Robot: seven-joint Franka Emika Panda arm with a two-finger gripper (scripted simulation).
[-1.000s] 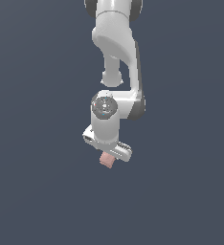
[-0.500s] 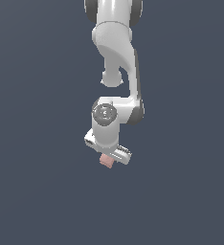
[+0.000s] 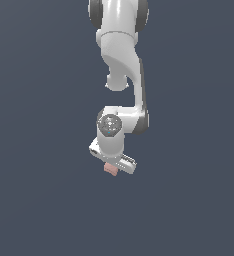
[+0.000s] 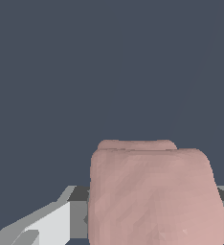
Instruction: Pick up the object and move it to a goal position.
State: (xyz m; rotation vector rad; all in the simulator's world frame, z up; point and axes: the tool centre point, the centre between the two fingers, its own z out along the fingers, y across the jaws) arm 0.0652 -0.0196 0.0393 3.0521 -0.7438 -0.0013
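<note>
The object (image 3: 110, 170) is a small salmon-pink lump with rounded edges, peeking out just under the white hand of the arm in the exterior view. My gripper (image 3: 111, 168) is around it but not yet shut on it, and most of the fingers are hidden behind the hand. In the wrist view the object (image 4: 154, 194) fills the lower middle of the picture, very close to the camera, with a grey and white finger (image 4: 51, 225) showing beside it. Only the flat dark blue-grey ground (image 4: 109, 67) shows beyond the object in the wrist view.
The white arm (image 3: 121, 55) hangs down from the upper edge of the exterior view. Around it there is only a uniform dark blue-grey ground (image 3: 39, 200), with no other objects, walls or edges in sight.
The hand has sunk slightly lower in the exterior view, and the arm's elbow has come down with it. The object is still not gripped.
</note>
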